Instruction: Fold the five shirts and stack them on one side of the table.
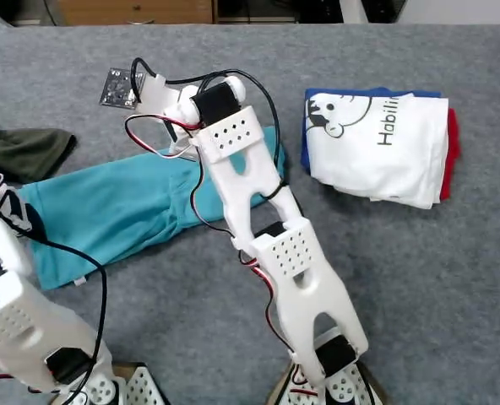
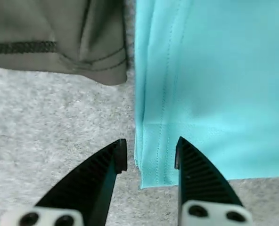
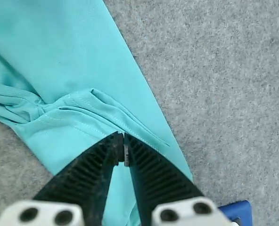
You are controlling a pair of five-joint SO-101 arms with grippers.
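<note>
A teal shirt (image 1: 123,202) lies spread on the grey table (image 1: 419,278), left of centre. My right gripper (image 3: 121,147) is shut, empty, above a bunched fold of the teal shirt (image 3: 59,61) near its far edge; in the high view the right gripper (image 1: 176,150) hangs over that edge. My left gripper (image 2: 150,153) is open, its fingers astride the hem corner of the teal shirt (image 2: 210,84); in the high view the left gripper (image 1: 5,207) is at the shirt's left end. An olive shirt (image 1: 22,152) lies crumpled beyond that corner. Folded shirts (image 1: 377,148) are stacked at the right, white on top.
The right arm's white links (image 1: 292,261) cross the middle of the table from the near edge. Blue and red shirts show under the white one in the stack. A blue corner (image 3: 233,207) of that stack shows in the right wrist view. Bare grey table lies at the near right.
</note>
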